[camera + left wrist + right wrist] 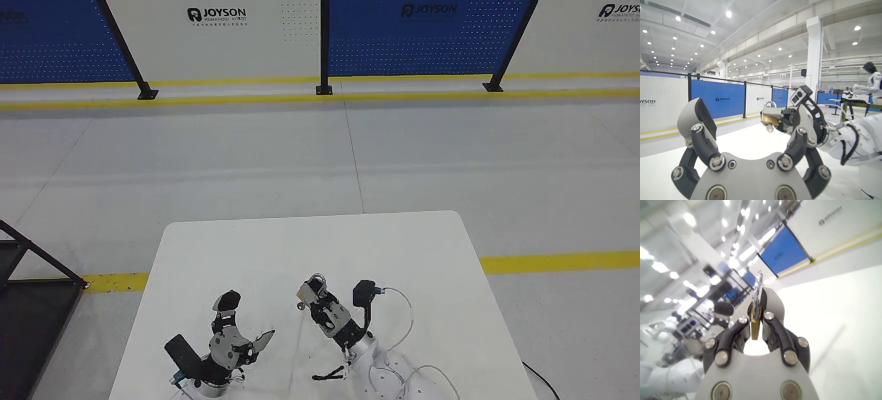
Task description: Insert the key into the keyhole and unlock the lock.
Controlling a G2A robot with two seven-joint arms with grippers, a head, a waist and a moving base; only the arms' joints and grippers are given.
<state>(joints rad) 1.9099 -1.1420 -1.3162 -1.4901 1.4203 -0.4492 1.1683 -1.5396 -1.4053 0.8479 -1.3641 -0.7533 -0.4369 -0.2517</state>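
At the far left edge of the top view, beside the white table (pixel 420 245), a black metal frame (pixel 30 265) standing on the floor.

Left of centre, near the table's front edge, the left gripper (pixel 245 320): fingers (pixel 703 115) spread wide, ribbed black pads bare, nothing between them, raised off the tabletop.

Just to its right, close but apart, the right gripper (pixel 758 303): pressed together on a brass padlock (pixel 769 119), pinching the body by its flat faces, held in the air over the table's middle. On top, a steel shackle (pixel 770 104), uppermost; seated or sprung, impossible to tell. From the underside of the brass body, a silver key (pixel 770 128) sticking out of the keyhole, bow hanging free, touched by neither gripper.

Further right, a small black camera mount (pixel 364 292) on the right wrist and a white cable (pixel 400 310) looping off it.

Behind the table, grey floor crossed by yellow lines (pixel 560 262). Along the back, left to right:
- a blue partition panel (pixel 50 40)
- a white panel (pixel 215 35) with a dark logo and a word in capitals
- a second blue panel (pixel 430 35) with the same mark in dark print
- another white panel at the right edge, its logo cut by the frame

Any marking on padlock or key too small to make out.
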